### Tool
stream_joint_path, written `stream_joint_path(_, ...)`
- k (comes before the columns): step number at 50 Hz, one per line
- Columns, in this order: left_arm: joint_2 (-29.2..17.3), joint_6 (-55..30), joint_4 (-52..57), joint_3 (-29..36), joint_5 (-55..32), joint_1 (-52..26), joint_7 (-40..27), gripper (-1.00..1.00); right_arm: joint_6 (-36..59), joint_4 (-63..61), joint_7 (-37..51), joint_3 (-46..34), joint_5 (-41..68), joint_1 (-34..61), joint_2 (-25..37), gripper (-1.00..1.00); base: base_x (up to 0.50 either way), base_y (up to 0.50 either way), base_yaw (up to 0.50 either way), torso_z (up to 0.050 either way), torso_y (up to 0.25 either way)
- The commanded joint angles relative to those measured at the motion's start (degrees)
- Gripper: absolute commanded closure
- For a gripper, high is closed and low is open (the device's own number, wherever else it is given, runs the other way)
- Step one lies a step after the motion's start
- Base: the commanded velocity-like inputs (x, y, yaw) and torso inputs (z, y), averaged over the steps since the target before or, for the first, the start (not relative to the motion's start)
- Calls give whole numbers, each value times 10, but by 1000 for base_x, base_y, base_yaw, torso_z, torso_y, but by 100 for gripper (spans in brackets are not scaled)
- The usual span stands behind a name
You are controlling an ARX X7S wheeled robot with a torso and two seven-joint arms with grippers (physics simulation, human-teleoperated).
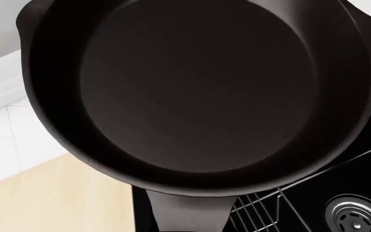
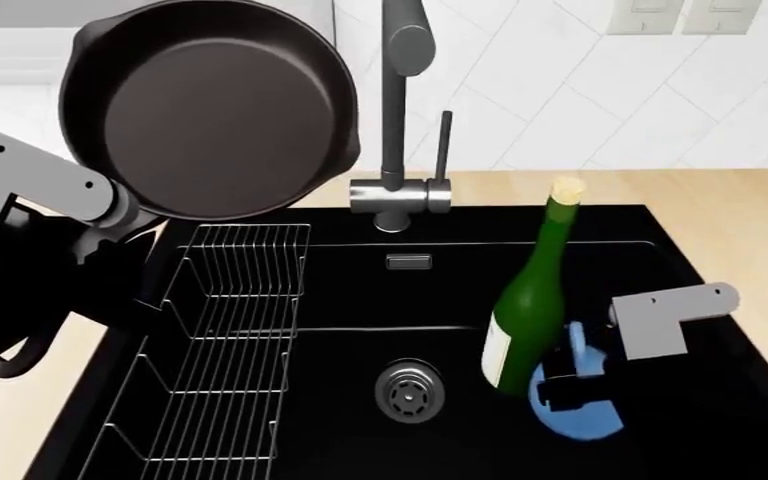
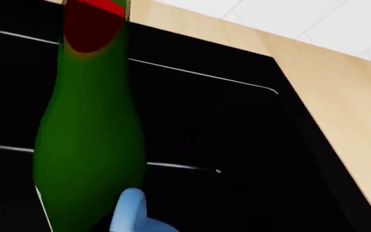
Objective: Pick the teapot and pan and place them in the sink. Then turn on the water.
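Black cast-iron pan point(image 2: 211, 110) held up by left gripper, grip hidden; right gripper point(image 2: 578, 385) at teapot point(image 2: 574, 410) in sink point(image 2: 357, 300), jaw state can't tell.

A kitchen, shown as a simulator render: black sink point(image 2: 357, 290) sunk into a light wood worktop point(image 2: 731, 215), tall grey faucet point(image 2: 398, 120), wire rack point(image 2: 224, 340), white tiled wall point(image 2: 558, 90) with switch plates point(image 2: 684, 15).
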Motion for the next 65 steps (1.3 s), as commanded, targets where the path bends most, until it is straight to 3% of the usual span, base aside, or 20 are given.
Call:
stream_joint_path(1, 0, -2, -1, -9, 8, -16, -6, 100, -8, -48, 16, 6, 30, -36, 22, -100, 0, 0, 0, 0, 0)
stream_joint_path(24, 0, -3, 0, -9, 6, -20, -7, 100, -42, -69, -6, 9, 46, -76, 16, -100, 0, 1, 0, 0, 0)
stream_joint_path(39, -4, 1, 3, -10, 4, -16, -8, 100, -46, -197, 77, 95, 145, -43, 94, -100, -2, -25, -3, 0, 1)
stream_joint_path(52, -7, 6, 18, -12, -3, -13, -12, 100, -58, -301, 172, 189, 298, 66, 199, -100, 0, -29, -1, 0, 1)
stream_joint_path(65, -10, -32, 68, 0, -88, -68, -67, 100, -63, -316, 200, 206, 334, 109, 217, -100, 0, -30, -1, 0, 0)
